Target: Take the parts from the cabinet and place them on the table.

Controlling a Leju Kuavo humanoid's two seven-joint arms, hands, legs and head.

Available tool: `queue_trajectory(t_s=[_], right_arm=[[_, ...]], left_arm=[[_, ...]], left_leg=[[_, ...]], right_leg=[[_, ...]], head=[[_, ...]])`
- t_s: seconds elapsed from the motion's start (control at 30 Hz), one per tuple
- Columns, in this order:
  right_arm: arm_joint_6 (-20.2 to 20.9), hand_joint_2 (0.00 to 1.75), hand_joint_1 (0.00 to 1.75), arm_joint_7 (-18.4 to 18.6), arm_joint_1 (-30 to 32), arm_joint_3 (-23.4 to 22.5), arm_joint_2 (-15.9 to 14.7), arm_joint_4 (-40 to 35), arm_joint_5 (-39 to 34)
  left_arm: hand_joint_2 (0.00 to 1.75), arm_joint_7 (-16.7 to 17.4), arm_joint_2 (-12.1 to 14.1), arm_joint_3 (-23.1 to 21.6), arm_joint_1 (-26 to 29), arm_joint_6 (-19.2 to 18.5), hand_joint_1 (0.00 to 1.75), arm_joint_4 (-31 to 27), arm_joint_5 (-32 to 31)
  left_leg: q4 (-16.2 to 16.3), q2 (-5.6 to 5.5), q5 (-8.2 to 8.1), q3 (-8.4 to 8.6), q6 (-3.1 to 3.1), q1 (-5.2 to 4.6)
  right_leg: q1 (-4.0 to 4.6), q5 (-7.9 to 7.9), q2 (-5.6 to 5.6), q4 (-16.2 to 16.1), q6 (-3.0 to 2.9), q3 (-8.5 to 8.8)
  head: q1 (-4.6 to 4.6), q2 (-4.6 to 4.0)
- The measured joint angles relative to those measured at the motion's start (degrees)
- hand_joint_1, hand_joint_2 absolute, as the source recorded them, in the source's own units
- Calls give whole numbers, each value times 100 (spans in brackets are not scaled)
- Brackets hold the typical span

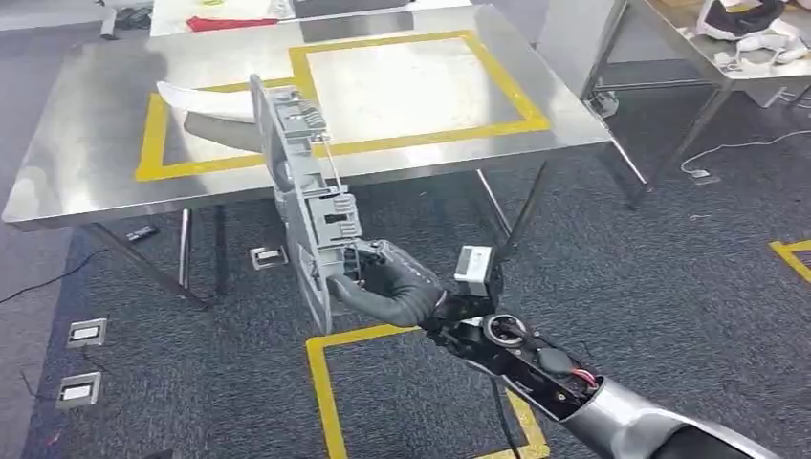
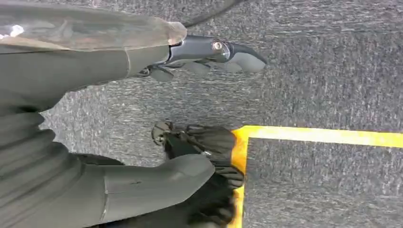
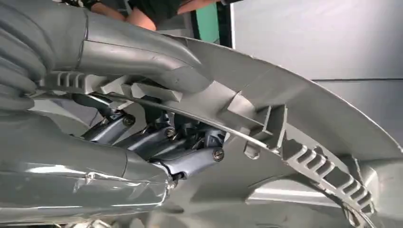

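Holding a long grey plastic part (image 1: 304, 206) in my right hand (image 1: 387, 284), I keep it raised in the air in front of the steel table (image 1: 86, 182). My fingers (image 3: 190, 159) are curled around its ribbed inner side and the thumb presses from the other side. The part stands nearly upright; its upper end reaches over the near edge of the tabletop, and its lower end hangs above the carpet (image 1: 669, 277). A white curved piece (image 1: 196, 98) lies on the tabletop near the left end, inside the yellow tape outline (image 1: 151, 143). My left hand (image 2: 199, 52) hangs over the carpet with nothing in it, the fingers apart from the thumb.
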Motion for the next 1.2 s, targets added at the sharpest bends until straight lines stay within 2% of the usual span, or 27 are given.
queue_trajectory(t_s=[0.07,0.2,0.23,0.27,0.3,0.33,0.37,0.4,0.47,0.5,0.53,0.57,0.6,0.67,0.7,0.73,0.77,0.8,0.83,0.87,0.9,0.93,1.0,1.03,1.07,1.1,1.2], right_arm=[[-2,175,175,4,30,0,0,0,0],[-4,175,175,4,34,0,0,0,0],[-31,175,175,9,35,-2,0,0,0],[-90,175,175,18,22,-33,-2,-13,13],[-109,175,175,35,35,-35,-2,-17,17],[-109,175,175,39,35,-37,-7,-20,20],[-127,175,175,48,42,-42,-7,-20,20],[-127,175,175,46,33,-48,-9,-26,20],[-127,175,175,35,30,-57,-13,-35,20],[-127,175,175,37,34,-59,-15,-35,20],[-127,175,175,39,44,-59,-20,-35,20],[-127,175,175,44,65,-59,-24,-35,20],[-129,175,175,48,76,-61,-26,-35,20],[-148,175,175,50,75,-81,-31,-44,50],[-186,175,175,55,70,-87,-33,-46,96],[-239,175,175,61,49,-94,-37,-50,202],[-300,175,175,79,27,-96,-37,-57,346],[-399,175,175,127,25,-105,-59,-74,528],[-539,175,175,209,6,-120,-85,-92,757],[-669,175,175,300,-27,-151,-116,-118,947],[-804,175,175,419,-98,-188,-170,-153,1134],[-897,175,175,523,-198,-217,-212,-190,1251],[-1025,175,175,753,-397,-313,-350,-276,1445],[-1060,175,175,840,-495,-354,-422,-295,1502],[-1080,175,175,943,-602,-378,-470,-304,1539],[-1095,175,175,1065,-705,-415,-551,-306,1607],[-1234,175,175,1329,-1240,-472,-795,-300,1829]], left_arm=[[175,-11,4,0,25,-2,0,0,9],[175,-11,9,0,30,-2,0,0,13],[175,-13,28,0,56,-15,0,2,13],[175,-13,33,0,79,-57,0,7,9],[175,-13,26,0,103,-57,0,7,4],[175,-13,20,0,111,-59,0,4,4],[175,-15,6,0,118,-59,0,7,2],[175,-15,7,0,117,-59,0,7,2],[175,-15,11,0,109,-59,0,7,0],[175,-15,11,0,111,-59,0,7,0],[175,-15,11,0,114,-59,0,7,0],[175,-15,9,0,123,-59,0,7,0],[175,-15,7,0,130,-59,0,7,0],[175,-15,-13,0,126,-59,0,7,-9],[175,-15,-22,0,126,-63,0,7,-13],[175,-11,-33,0,119,-66,0,7,-15],[175,-6,-33,0,109,-66,0,7,-31],[175,-4,-35,0,108,-72,0,7,-37],[175,-2,-37,0,101,-92,0,7,-55],[175,9,-24,0,87,-114,0,7,-68],[175,31,-39,0,74,-118,0,7,-76],[175,59,-42,0,50,-127,0,7,-90],[175,77,-46,0,42,-151,0,7,-101],[175,92,-48,0,51,-157,0,7,-107],[175,98,-50,0,59,-160,0,7,-107],[175,112,-55,0,67,-160,0,7,-103],[175,114,-46,0,88,-155,0,9,-57]], left_leg=[[-210,1,197,-5,-4,7],[-294,1,263,12,-4,9],[-1037,6,795,242,17,14],[-1834,8,1119,499,162,-49],[-1842,8,1127,511,220,-46],[-1843,1,1113,567,255,-41],[-1878,2,1099,650,282,-18],[-1876,4,1063,703,325,-16],[-1875,4,998,761,354,-18],[-1874,3,964,792,357,-22],[-1873,2,929,832,358,-24],[-1873,-5,887,893,356,-26],[-1873,-15,841,962,351,-28],[-1875,-24,746,1098,330,-29],[-1874,-25,714,1132,312,-31],[-1868,-35,692,1118,281,-49],[-1874,-28,664,1096,237,-52],[-1819,-19,674,1126,224,-60],[-1864,-15,671,1157,193,-65],[-1826,-15,606,1135,173,-57],[-1631,-3,555,1060,140,-49],[-1254,-1,417,840,126,-43],[-304,-1,50,248,70,-11],[22,-1,-16,4,43,2],[54,1,74,-99,35,19],[-117,2,234,-87,24,40],[-1598,28,1313,367,13,82]], right_leg=[[0,-58,11,0,5,78],[0,-70,13,0,7,94],[0,-151,20,0,25,209],[21,-315,31,7,138,293],[22,-325,31,56,169,343],[21,-357,31,41,194,377],[8,-405,10,142,216,323],[10,-468,-7,463,240,195],[-5,-818,-12,1452,284,-371],[-4,-992,-12,1841,296,-632],[-4,-1056,-14,2037,306,-809],[-3,-951,-16,1964,299,-854],[1,-686,-16,1637,271,-782],[27,70,-21,564,195,-433],[54,235,-25,223,161,-369],[80,24,-32,85,140,-327],[79,74,-29,89,102,-230],[76,98,-23,26,76,-265],[68,95,-24,24,45,-207],[17,111,-29,-33,24,-113],[20,106,-22,-57,18,-77],[18,94,-26,-57,2,-74],[20,53,-23,-56,-12,-60],[19,23,-17,-50,-11,-35],[16,-11,-3,-49,-3,7],[14,-49,5,-48,3,60],[-4,-196,21,-25,89,182]], head=[[-11,0],[-13,0],[-24,0],[-57,0],[-52,0],[-41,0],[-24,0],[-11,0],[55,0],[65,0],[81,0],[101,0],[125,0],[168,0],[177,0],[164,0],[164,0],[153,0],[136,0],[133,0],[107,0],[46,0],[20,0],[18,0],[2,0],[-17,0],[-50,0]])
